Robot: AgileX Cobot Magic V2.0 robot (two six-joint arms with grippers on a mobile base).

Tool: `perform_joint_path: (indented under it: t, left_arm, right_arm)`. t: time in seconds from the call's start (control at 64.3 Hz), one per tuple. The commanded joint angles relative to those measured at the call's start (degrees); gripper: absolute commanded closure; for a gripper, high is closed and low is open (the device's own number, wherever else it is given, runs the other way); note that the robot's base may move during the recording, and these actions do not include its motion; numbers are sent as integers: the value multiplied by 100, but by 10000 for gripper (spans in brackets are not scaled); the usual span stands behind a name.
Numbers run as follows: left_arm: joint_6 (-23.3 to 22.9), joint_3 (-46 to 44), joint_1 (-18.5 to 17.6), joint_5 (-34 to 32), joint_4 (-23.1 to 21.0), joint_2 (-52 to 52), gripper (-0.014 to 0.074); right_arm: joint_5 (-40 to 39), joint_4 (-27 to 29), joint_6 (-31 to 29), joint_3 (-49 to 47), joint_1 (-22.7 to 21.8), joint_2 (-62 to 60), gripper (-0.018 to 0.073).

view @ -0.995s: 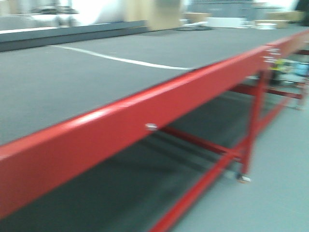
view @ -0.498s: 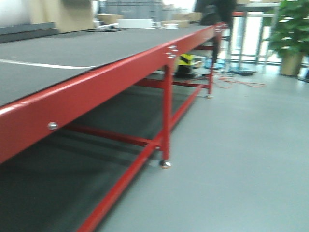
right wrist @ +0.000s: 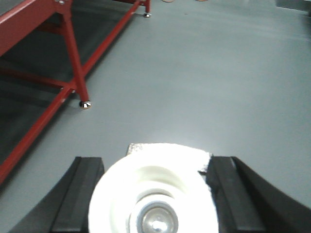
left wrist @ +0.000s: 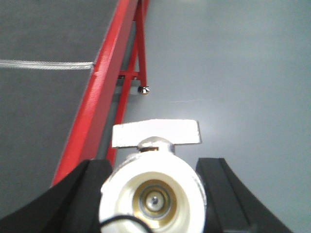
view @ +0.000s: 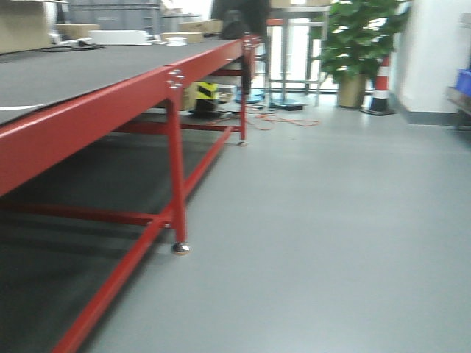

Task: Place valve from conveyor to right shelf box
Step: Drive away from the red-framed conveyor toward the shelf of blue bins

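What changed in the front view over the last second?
The front view swung right: the conveyor slid from filling the frame to the left side, and open floor, a potted plant and a traffic cone came into sight, so the base seems to be turning away. No earlier wrist views; now the left hand grips a valve and the right hand another valve.

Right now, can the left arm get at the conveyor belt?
Probably yes. The left gripper, shut on a valve, hangs just off the conveyor edge, with its bare belt beside it and nothing between.
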Motion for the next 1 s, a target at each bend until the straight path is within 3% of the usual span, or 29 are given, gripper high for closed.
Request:
perform_joint_path:
  t: [0.0, 0.979]
  left_arm:
    - [-32, -37, -4, -279, -52, -65, 708]
    - [-32, -37, -4, -279, -52, -65, 708]
  right_arm:
    - [-398, -36, -49, -93, -10, -66, 711]
    - [-398, -36, -49, -93, -10, -66, 711]
